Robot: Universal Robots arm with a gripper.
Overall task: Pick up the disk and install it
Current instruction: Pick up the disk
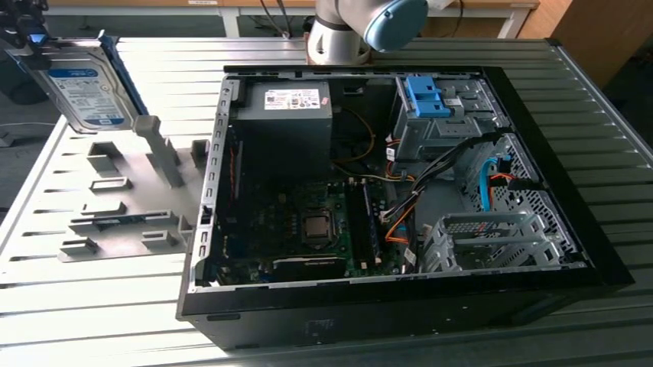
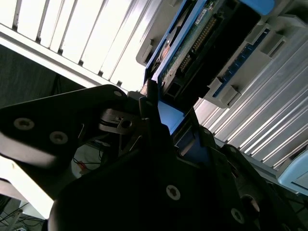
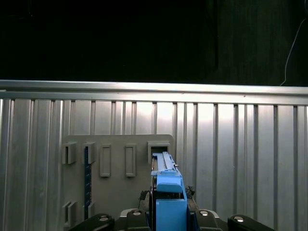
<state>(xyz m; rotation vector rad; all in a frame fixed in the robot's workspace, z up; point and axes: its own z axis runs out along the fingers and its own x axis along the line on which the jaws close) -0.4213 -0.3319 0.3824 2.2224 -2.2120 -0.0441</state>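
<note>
The disk (image 1: 90, 84), a silver drive with a white-and-blue label and a blue frame, hangs upright at the exterior view's far left. It is clear of the grey slotted holder plate (image 1: 122, 222) beneath it. My gripper (image 1: 29, 42) is shut on the disk's upper end. In the first wrist view the disk (image 3: 166, 185) appears edge-on between my gripper (image 3: 168, 216) fingers, over an empty slot of the holder plate (image 3: 115, 192). In the second wrist view the disk's green circuit side (image 2: 190, 45) extends past the gripper (image 2: 163, 120).
An open black computer case (image 1: 602, 252) lies on the ribbed metal table (image 1: 102, 306), on the exterior view's right. Inside are a grey power supply (image 1: 286, 115), a drive bay with a blue clip (image 1: 429, 95) and a metal drive cage (image 1: 490, 237). Cables cross the case.
</note>
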